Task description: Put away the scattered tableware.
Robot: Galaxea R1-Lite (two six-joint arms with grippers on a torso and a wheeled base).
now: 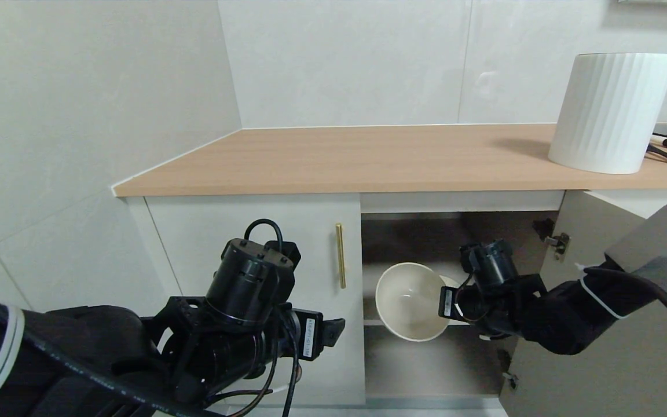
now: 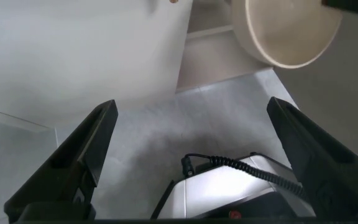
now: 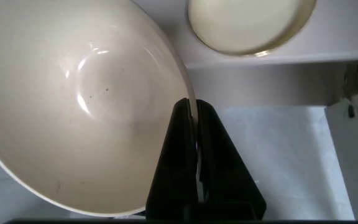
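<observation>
Right gripper [image 1: 452, 304] pinches the rim of our empty cream bowl [image 1: 409, 301], tilted at the open cupboard's [image 1: 426, 237] mouth; another empty dish [image 3: 250, 22] sits on its shelf [image 3: 278, 59]; our left gripper [image 2: 190, 106] gapes, holding nothing

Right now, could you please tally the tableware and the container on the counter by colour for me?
Cream: 2, the bowl in the right end effector and the dish on the cabinet shelf.
White: 1, the ribbed container on the counter.
Total: 3.
</observation>
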